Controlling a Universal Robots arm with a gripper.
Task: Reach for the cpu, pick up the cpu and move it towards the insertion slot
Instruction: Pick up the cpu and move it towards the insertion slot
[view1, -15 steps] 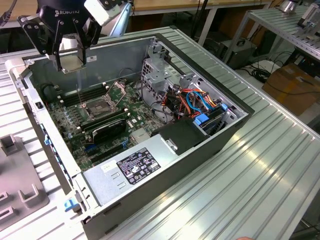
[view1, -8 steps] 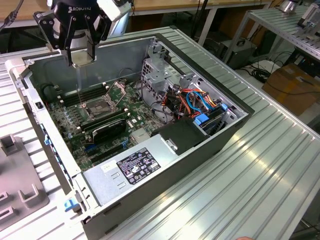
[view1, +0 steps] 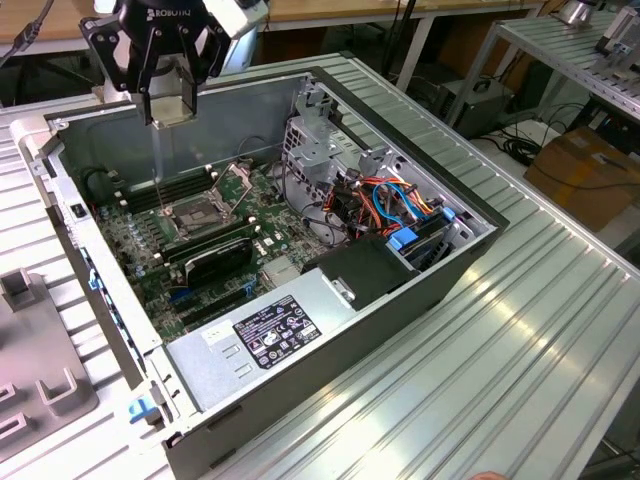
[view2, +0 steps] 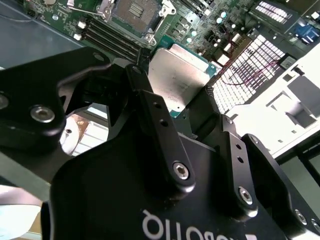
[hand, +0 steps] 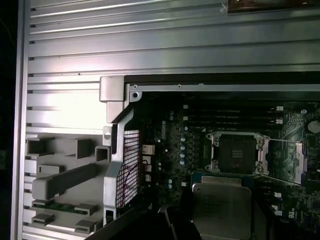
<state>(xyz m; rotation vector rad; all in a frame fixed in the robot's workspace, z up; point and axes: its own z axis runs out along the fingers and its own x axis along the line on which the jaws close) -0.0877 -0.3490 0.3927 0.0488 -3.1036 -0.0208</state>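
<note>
Bright exterior view; dim, glare-streaked first wrist view.

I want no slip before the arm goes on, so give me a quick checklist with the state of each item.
1. Cpu held in the tool: ok, fingers close on its edges.
2. Cpu lifted clear of the board: ok in the exterior view.
3. Insertion slot open and empty: ok, frame swung aside.
4. Cpu above the slot: not ok, offset in the first wrist view.
5. Cpu level in the grip: cannot tell.
</note>
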